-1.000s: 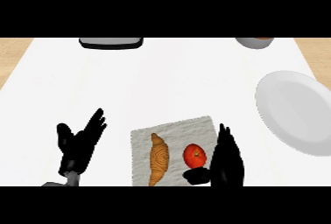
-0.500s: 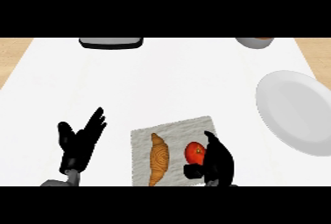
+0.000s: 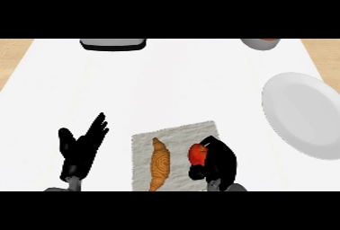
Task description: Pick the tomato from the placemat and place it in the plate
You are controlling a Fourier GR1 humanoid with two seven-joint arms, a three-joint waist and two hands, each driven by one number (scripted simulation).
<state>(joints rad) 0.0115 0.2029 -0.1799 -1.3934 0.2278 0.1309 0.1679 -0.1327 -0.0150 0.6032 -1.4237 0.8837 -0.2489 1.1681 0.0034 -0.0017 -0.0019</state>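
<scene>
The red tomato (image 3: pixel 196 152) sits on the grey placemat (image 3: pixel 172 134) near the counter's front edge. My right hand (image 3: pixel 219 164) is curled round the tomato from its right side and hides only its right part. A croissant (image 3: pixel 159 164) lies on the same placemat, left of the tomato. The white plate (image 3: pixel 302 114) lies at the right edge, well apart from the hand. My left hand (image 3: pixel 81 150) rests open at the lower left, fingers up.
A dark tray-like object (image 3: pixel 113 43) is at the back left and a grey bowl (image 3: pixel 260 43) at the back right. The white counter (image 3: pixel 166 81) spans the view, with wooden strips at both far sides.
My right hand has moved left onto the tomato and its fingers have curled round it. The left hand has stayed still.
</scene>
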